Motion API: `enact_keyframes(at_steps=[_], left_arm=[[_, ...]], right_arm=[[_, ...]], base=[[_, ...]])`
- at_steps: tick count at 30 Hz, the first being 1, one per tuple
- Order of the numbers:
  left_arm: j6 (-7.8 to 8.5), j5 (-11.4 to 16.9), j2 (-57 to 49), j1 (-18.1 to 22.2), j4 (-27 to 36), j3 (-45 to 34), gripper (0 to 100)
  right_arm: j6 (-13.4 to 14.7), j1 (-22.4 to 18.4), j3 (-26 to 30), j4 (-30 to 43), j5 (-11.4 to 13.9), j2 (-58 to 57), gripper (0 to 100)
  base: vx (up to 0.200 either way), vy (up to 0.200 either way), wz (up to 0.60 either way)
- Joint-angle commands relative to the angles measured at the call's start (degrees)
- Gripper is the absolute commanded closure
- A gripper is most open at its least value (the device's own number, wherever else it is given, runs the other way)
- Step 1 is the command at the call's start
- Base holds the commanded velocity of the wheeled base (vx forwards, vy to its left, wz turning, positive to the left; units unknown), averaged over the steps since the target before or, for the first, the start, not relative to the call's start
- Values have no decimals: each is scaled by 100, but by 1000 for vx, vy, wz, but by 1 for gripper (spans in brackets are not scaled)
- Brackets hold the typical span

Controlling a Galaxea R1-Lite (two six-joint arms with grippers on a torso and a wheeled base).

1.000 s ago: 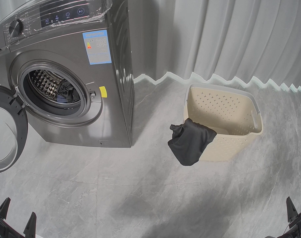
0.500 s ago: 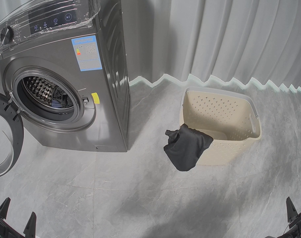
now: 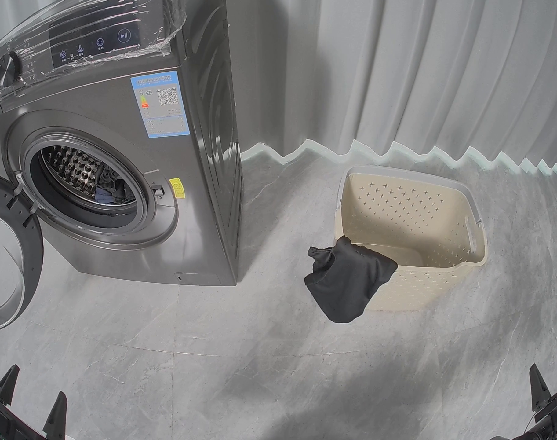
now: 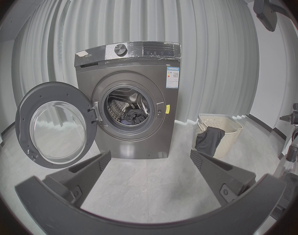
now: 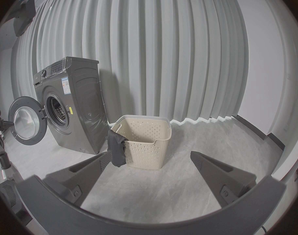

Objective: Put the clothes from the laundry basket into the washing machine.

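Head view: black garment [image 3: 350, 282] hangs over the laundry basket's [image 3: 413, 175] near rim, mostly outside. Washing machine [image 3: 193, 172] door [image 3: 10, 264] swung wide, a broad stretch of floor [image 3: 260, 349] between machine and basket. Left gripper [image 4: 149, 154] and right gripper [image 5: 149, 154] both spread wide, holding nothing.

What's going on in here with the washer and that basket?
A two-armed robot is doing laundry. The grey front-loading washing machine stands with its round door swung open, and some dark clothes lie in the drum. One black garment hangs over the rim of the cream plastic laundry basket. The left claw and the right claw are open, empty and well short of both.
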State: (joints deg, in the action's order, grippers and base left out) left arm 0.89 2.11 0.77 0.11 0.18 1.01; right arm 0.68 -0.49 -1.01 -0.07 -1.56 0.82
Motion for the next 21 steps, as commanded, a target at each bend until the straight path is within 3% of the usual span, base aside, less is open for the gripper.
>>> enact_keyframes(at_steps=[1,14,21], left_arm=[[-1,9,-77,7,-1,-101,0],[16,0,-77,7,8,-101,0],[8,-26,-77,7,-1,-101,0]], right_arm=[[2,5,101,-1,-2,-73,0],[2,5,101,-1,-2,-73,0],[2,5,101,-1,-2,-73,0]], base=[[0,0,0],[0,0,0],[0,-200,0]])
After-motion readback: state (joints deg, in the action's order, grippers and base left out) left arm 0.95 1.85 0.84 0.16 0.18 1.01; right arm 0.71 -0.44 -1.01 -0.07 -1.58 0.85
